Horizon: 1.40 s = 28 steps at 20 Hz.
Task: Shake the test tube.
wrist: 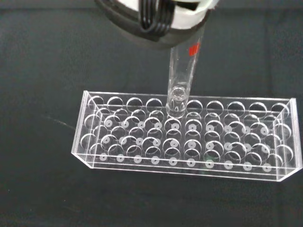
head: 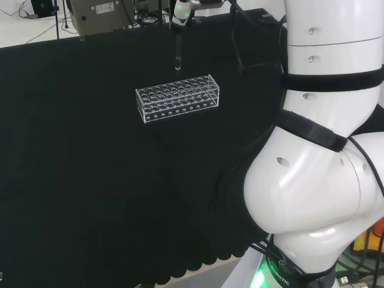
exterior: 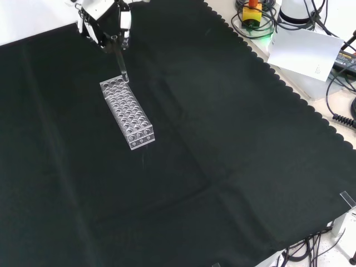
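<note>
Under the hand: clear rack (wrist: pixel 187 137) on black cloth (exterior: pixel 222 139), holes look vacant.
Hand (exterior: pixel 104 22): fingers curled round the top end of the test tube (wrist: pixel 182 78), pinching it.
Tube position: hangs upright below the hand, rounded tip just above a back-row hole, apart from the rack by the look of the head view.
Contents: can't tell, glass reads clear.
Handling: light, stiff, slick, fragile; my guess is it slips or cracks easily.
Hold point: near the top rim, as now.
Risk: tip knocking the rack during shaking; lift clear first.
</note>
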Tool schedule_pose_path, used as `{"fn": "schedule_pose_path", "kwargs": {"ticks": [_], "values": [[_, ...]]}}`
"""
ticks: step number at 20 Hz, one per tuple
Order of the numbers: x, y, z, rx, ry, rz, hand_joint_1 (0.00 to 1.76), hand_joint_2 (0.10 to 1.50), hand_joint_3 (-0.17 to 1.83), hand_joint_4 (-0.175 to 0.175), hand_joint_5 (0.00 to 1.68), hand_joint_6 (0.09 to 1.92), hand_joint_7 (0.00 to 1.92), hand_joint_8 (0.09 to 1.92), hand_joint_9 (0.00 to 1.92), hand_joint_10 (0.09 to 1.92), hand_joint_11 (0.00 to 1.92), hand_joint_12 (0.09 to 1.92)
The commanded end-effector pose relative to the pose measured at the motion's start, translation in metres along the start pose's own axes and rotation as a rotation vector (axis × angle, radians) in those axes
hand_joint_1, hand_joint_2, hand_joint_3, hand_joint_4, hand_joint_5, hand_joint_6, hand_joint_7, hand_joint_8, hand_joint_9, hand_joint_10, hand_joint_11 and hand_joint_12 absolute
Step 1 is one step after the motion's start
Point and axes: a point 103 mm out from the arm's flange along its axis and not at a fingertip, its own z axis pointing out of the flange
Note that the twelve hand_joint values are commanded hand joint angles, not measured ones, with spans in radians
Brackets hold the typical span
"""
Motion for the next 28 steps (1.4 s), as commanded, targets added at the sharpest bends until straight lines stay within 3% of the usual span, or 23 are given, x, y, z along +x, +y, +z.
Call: {"fn": "schedule_pose_path", "kwargs": {"ticks": [1,9,14,20,24,28], "values": [[0.003,-0.013,-0.012,-0.016,-0.015,-0.002,1.42,0.97,0.0,-0.175,1.27,0.34,1.36,0.73,1.35,0.18,0.68,1.23],[0.025,-0.016,-0.013,-0.033,0.009,-0.04,1.42,0.97,0.0,-0.175,1.27,0.33,1.36,0.73,1.36,0.17,0.68,1.23],[0.061,-0.011,-0.013,-0.043,0.029,-0.103,1.42,0.97,0.0,-0.175,1.27,0.33,1.36,0.73,1.36,0.17,0.68,1.23],[0.098,-0.008,-0.016,-0.045,0.007,-0.174,1.42,0.97,0.0,-0.175,1.27,0.32,1.36,0.73,1.36,0.17,0.68,1.23],[0.099,-0.009,-0.016,-0.044,-0.012,-0.169,1.42,0.97,0.0,-0.175,1.27,0.32,1.36,0.73,1.36,0.16,0.68,1.23],[0.076,-0.011,-0.014,-0.037,-0.023,-0.114,1.42,0.97,0.0,-0.175,1.28,0.32,1.36,0.73,1.36,0.16,0.68,1.23]]}}
